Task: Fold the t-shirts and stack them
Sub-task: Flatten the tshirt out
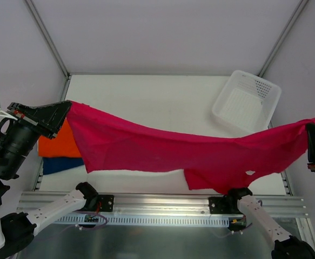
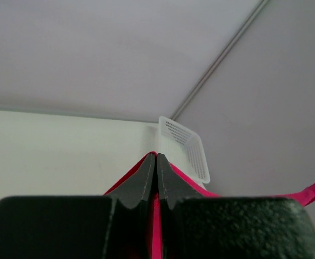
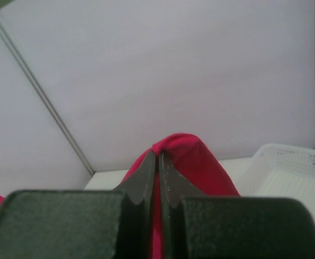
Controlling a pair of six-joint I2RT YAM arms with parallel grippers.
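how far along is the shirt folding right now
Looks done: an orange shirt and a dark blue shirt lie compact at the left edge of the table. In hand: the magenta shirt hangs stretched between the left tool and right tool, both shut on it. Left: laying it down, folding, stacking. The basket looks empty.

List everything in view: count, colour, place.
pink shirt: 1, magenta-pink, stretched in the air across the table between both grippers
orange shirt: 1, orange, left edge of table, partly hidden
blue shirt: 1, dark blue, left edge, just nearer than the orange one
basket: 1, white, far right of table
table: 1, white
left gripper: 1, black, shut on pink shirt
right gripper: 1, black, shut on pink shirt
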